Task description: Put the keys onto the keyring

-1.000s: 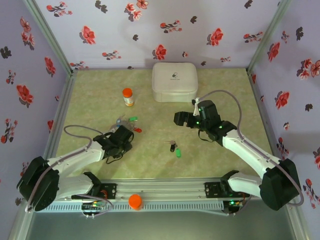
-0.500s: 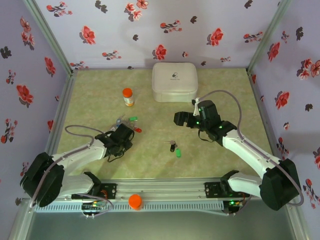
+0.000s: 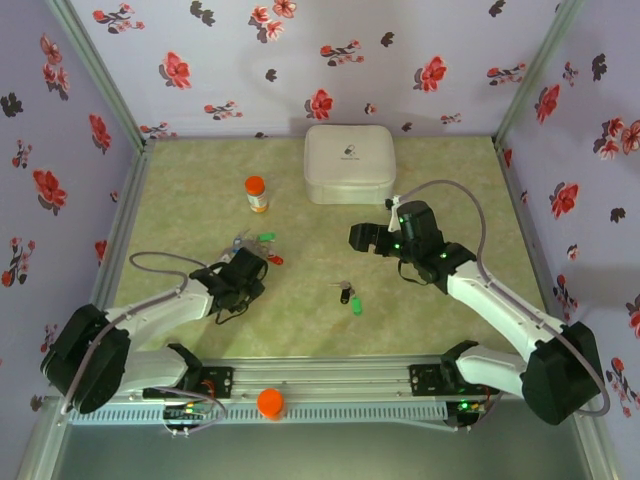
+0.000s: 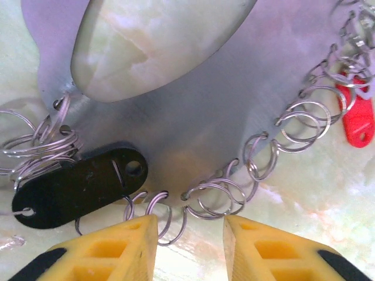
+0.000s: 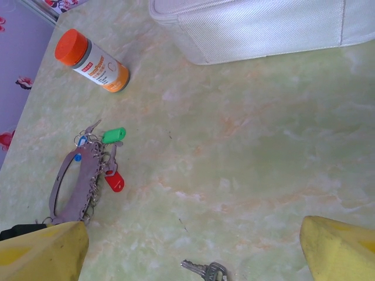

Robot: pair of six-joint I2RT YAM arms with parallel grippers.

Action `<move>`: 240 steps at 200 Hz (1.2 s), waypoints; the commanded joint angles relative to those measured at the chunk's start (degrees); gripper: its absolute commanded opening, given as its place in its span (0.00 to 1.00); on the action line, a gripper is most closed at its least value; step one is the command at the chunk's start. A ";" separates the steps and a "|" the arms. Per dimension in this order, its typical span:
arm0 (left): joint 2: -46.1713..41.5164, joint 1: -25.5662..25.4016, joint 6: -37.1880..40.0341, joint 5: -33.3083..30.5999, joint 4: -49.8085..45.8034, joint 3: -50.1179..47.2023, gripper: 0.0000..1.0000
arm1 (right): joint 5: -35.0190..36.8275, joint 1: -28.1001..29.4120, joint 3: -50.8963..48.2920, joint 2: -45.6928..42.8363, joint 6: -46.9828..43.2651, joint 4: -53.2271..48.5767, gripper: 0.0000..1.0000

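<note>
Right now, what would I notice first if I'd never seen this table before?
The big white box at the back of the table and the orange-capped bottle to its left stand out most. Nearer the front, on the left, lies the grey keyring with red and green tags, and loose keys sit in the middle.

The loose keys (image 5: 205, 270) are cut off by the right wrist view's bottom edge; the keyring's (image 3: 244, 246) near end lies hidden under the left gripper (image 3: 250, 268).

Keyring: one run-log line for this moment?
left gripper: open, tips at keyring edge | right gripper: open, empty, above table | loose keys: on table between arms, not on keyring
</note>
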 commanded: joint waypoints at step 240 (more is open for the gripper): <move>5.48 0.71 0.20 -1.25 -2.97 2.81 0.41 | 1.57 0.59 0.51 -1.22 -1.47 -2.57 0.94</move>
